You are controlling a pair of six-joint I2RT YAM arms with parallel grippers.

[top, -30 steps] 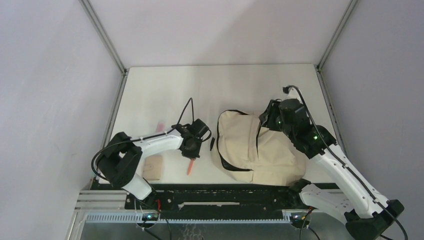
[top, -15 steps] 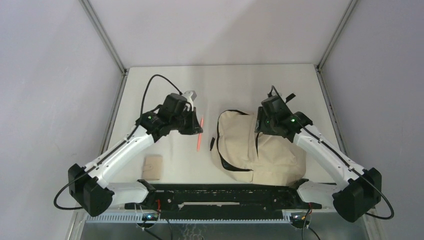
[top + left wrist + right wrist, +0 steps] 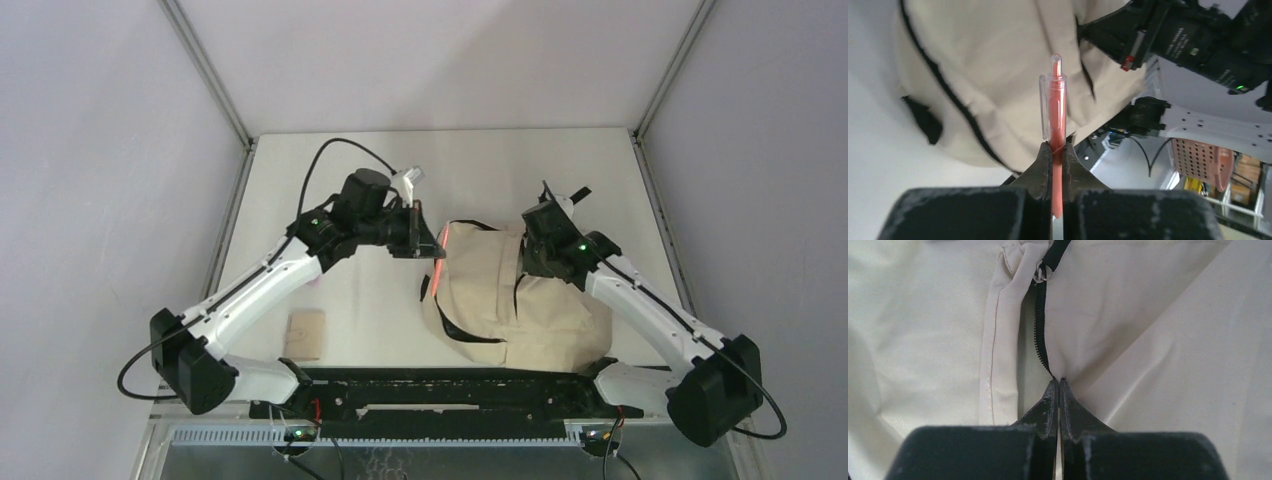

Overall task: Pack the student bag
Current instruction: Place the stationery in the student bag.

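Observation:
The student bag [image 3: 490, 295], cream canvas with black zippers, lies flat on the table right of centre. My left gripper [image 3: 425, 240] is shut on a red pen [image 3: 440, 248] and holds it over the bag's upper left edge. In the left wrist view the pen [image 3: 1056, 110] sticks out past the closed fingertips [image 3: 1040, 167], with the bag [image 3: 998, 65] below it. My right gripper [image 3: 527, 262] rests on the bag's upper middle. In the right wrist view it [image 3: 1058, 381] is shut, pinching fabric at the end of a black zipper [image 3: 1040, 335]; folds run out from the tips.
A small brown notebook [image 3: 305, 333] lies near the front left of the table. The zipper's pull ring [image 3: 1042, 275] sits further up the seam. The right arm [image 3: 1198, 40] fills the far side of the left wrist view. Grey walls close in the table.
My left arm has carried the pen rightward from the middle of the table to the bag's edge. The right gripper has gone from open to shut on the bag's fabric.

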